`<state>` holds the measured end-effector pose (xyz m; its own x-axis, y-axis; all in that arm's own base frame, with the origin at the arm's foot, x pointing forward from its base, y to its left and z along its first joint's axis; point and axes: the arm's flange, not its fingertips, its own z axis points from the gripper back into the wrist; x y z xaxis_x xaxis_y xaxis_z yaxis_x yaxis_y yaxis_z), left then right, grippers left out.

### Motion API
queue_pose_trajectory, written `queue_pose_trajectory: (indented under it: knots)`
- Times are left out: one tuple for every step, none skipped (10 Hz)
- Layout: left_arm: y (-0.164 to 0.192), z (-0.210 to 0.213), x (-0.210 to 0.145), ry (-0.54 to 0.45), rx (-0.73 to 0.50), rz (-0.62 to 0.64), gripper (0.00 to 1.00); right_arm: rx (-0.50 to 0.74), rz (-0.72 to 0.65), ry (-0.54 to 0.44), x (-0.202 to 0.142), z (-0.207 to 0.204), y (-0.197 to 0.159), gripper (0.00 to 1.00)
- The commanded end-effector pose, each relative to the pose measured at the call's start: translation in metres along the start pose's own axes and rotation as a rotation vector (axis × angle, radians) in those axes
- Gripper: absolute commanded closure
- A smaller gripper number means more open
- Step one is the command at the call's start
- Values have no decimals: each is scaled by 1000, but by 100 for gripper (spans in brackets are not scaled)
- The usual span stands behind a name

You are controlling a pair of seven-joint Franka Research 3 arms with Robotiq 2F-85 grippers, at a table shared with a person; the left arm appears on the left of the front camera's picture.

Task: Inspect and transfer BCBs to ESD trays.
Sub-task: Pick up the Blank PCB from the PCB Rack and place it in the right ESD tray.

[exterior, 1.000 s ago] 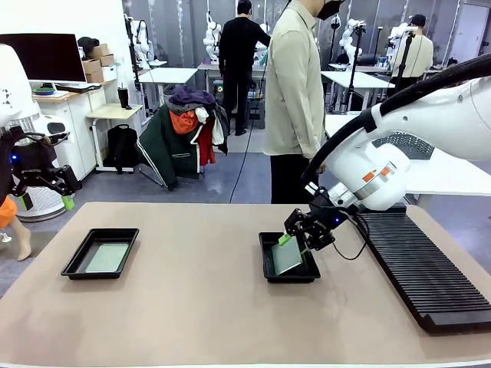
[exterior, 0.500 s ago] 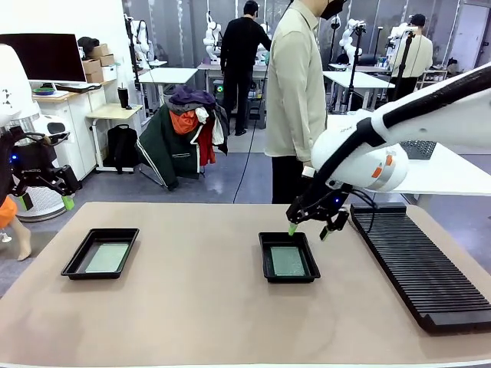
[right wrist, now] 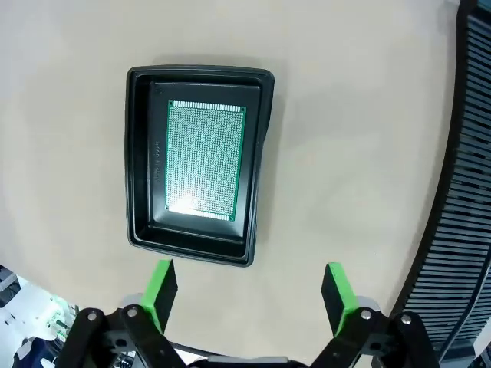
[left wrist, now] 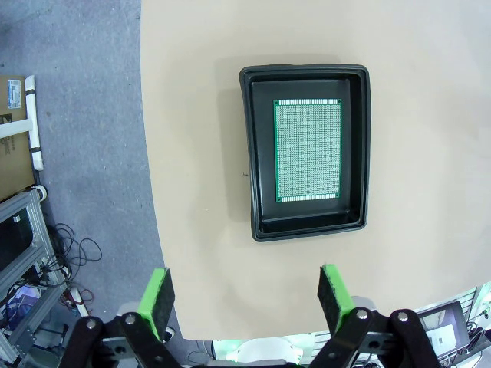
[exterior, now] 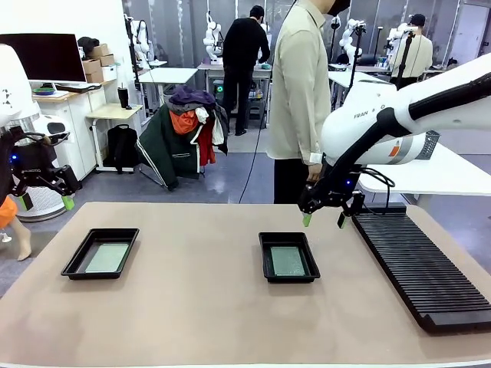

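Both ESD trays, the left tray (exterior: 100,252) and the centre tray (exterior: 288,258), are matt black; each BCB, the left board (left wrist: 308,150) and the centre board (right wrist: 204,160), is green with a fine, regular dot-grid pattern and a pale edge row. The counter (exterior: 199,307) is plain beige, and the ribbed rack (exterior: 418,266) is black. Each arm is white, and the left tool (left wrist: 244,295) and right tool (right wrist: 249,294) are black with bright green pads.

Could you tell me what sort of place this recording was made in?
Most likely a robotics lab or test workshop. Green BCBs lie in black ESD trays on the shared table, and white robot arms on stands line the back beside work tables.
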<state>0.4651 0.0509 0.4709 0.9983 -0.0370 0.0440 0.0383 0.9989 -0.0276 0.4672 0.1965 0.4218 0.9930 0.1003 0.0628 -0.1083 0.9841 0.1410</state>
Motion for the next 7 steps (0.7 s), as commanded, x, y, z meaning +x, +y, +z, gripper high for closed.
queue_pose_trajectory:
  knots:
    - [0, -1, -1, -7, -7, 4, 0, -30, -18, 5, 2, 6, -7, 0]
    - [0, -1, -1, -7, -7, 4, 0, -22, -24, 13, 5, 8, -11, 0]
    - [0, -1, -1, -7, -7, 4, 0, -1, -5, -1, 0, 3, -3, 0]
    - [0, -1, -1, -7, -7, 4, 0, -1, -5, -1, 0, 3, -3, 0]
    - [0, -1, -1, -7, -7, 4, 0, -1, -5, -1, 0, 3, -3, 0]
    - [0, -1, -1, -7, -7, 4, 0, -1, -5, -1, 0, 3, -3, 0]
    - [0, -1, -1, -7, -7, 4, 0, -1, -5, -1, 0, 3, -3, 0]
